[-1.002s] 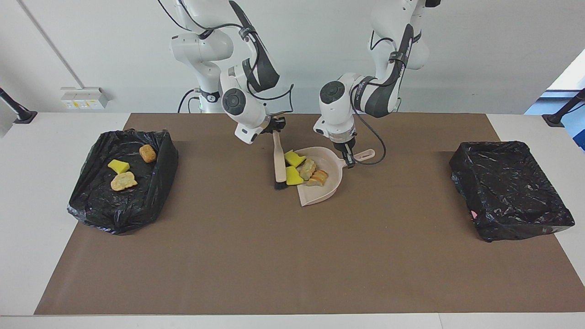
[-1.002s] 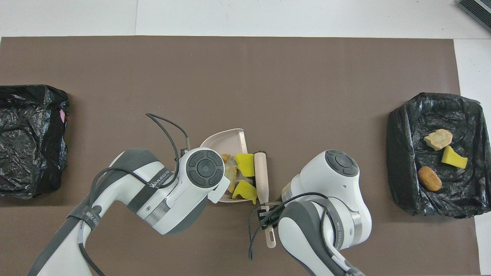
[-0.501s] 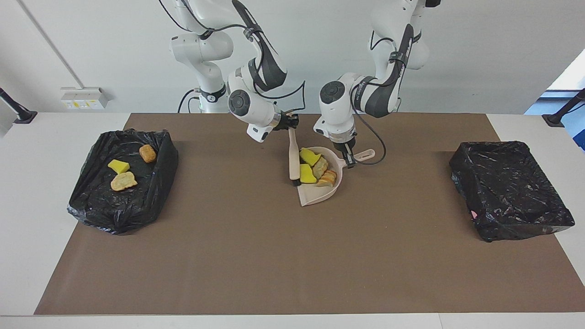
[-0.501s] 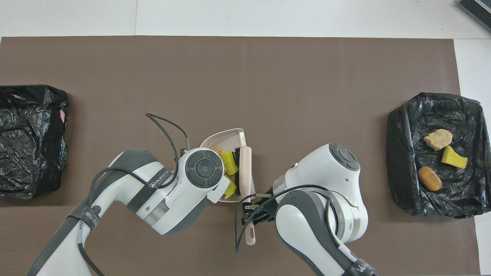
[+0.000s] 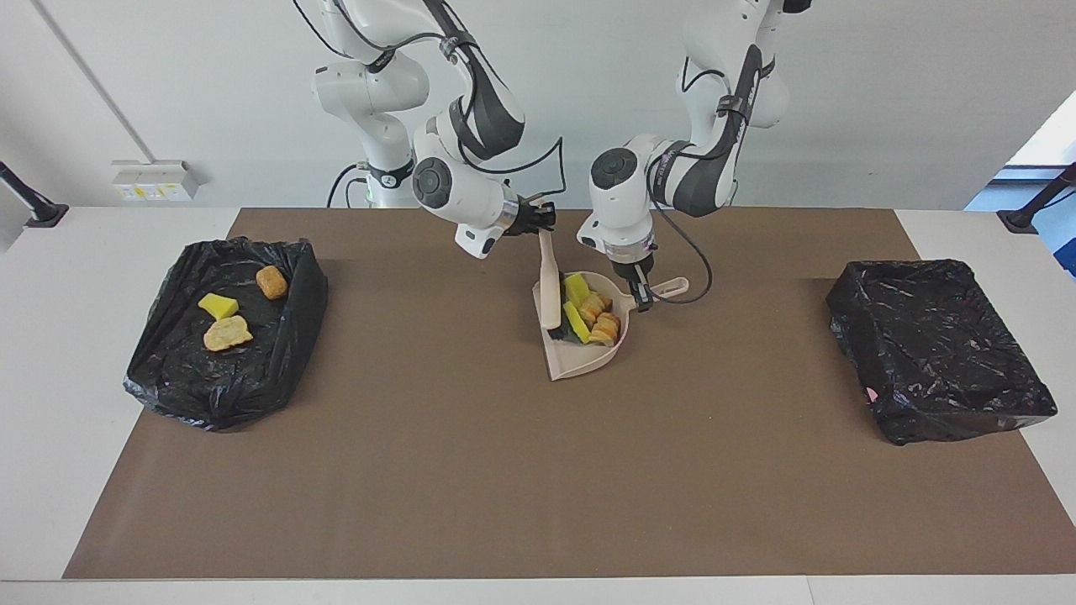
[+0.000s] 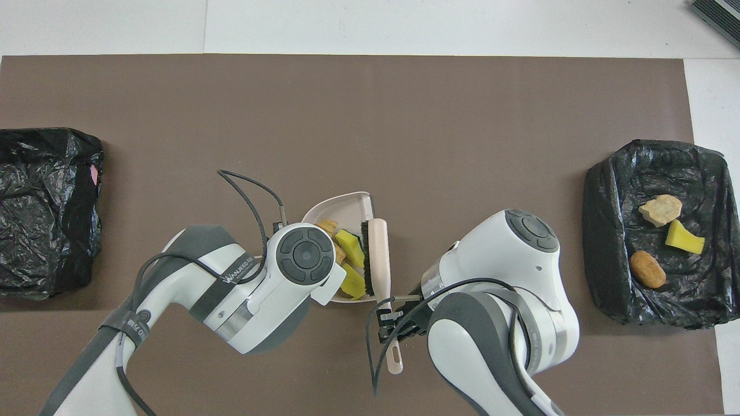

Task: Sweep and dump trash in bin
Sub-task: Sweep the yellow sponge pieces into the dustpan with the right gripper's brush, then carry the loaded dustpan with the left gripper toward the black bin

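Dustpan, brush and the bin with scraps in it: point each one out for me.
dustpan [image 5: 580, 363], facing view, bare floor near its open lip.
brush [image 5: 550, 290], facing view, middle of its pale back.
bin with scraps [image 6: 607, 231], overhead view, black liner on its wall.

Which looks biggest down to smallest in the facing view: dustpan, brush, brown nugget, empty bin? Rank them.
1. Empty bin, at the left arm's end, clearly largest.
2. Dustpan.
3. Brush: nearly as long as the dustpan but much narrower.
4. Brown nugget, in the other bin, smallest.
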{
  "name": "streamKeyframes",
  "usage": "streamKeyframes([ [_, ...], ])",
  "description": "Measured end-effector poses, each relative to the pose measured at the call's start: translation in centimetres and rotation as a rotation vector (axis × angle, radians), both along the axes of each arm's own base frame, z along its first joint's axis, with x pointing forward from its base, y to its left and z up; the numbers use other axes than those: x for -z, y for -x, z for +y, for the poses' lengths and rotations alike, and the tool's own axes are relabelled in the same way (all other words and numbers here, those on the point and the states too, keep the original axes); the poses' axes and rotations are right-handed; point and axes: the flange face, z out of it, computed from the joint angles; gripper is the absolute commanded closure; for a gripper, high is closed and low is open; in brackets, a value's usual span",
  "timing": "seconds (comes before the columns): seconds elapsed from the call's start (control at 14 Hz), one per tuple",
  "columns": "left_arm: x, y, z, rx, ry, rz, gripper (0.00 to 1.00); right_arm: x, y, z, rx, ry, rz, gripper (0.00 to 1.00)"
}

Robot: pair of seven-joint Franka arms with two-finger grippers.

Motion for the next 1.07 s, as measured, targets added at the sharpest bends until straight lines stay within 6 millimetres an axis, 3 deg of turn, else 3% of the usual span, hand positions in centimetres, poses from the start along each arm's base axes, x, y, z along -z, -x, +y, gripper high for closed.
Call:
streamKeyframes([
  [0.36, 0.0, 0.0, 0.0, -0.001, 0.0, 0.001, 1.0, -2.6, 0.9, -2.1, -0.058, 0.25, -0.06, 1.0],
  [0.64, -0.3, -0.3, 0.7, 0.004, -0.002, 0.005, 1.0, -3.5, 2.5, -1.3, -0.081, 0.426, -0.081, 1.0],
  [0.86, -2.4, -1.1, 3.1, 0.02, -0.014, 0.024, 1.0, -3.9, 3.2, -0.7, -0.071, 0.445, -0.081, 1.0],
  [1.07, -6.6, -2.3, 7.2, 0.046, 0.0, 0.016, 1.0, -3.9, 3.3, -0.5, -0.051, 0.451, -0.081, 1.0],
])
